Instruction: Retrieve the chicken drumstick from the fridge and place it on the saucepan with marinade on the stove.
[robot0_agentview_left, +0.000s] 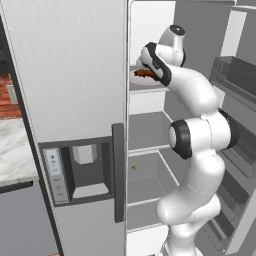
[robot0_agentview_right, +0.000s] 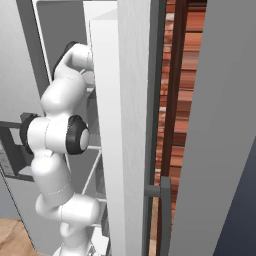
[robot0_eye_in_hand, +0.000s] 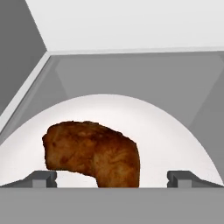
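**Reaching into the fridge for the drumstick**

Reaching deep into the open fridge (robot0_agentview_left: 75, 75), the arm stretches over the upper shelf, because that is where the chicken drumstick (robot0_eye_in_hand: 94, 153) waits. The drumstick lies on a white plate (robot0_eye_in_hand: 166, 131) on that shelf, which lifts it off the shelf floor and leaves room on both sides for the fingers. From the left base camera the drumstick (robot0_agentview_left: 145, 74) shows as a reddish-brown sliver just in front of the hand. The gripper (robot0_eye_in_hand: 111, 178) stands spread wide and holds nothing: its two dark tips sit apart, one on either side of the drumstick's near end, and I cannot tell whether either tip touches the meat. My judgement is that the grasp is lined up but not yet made.
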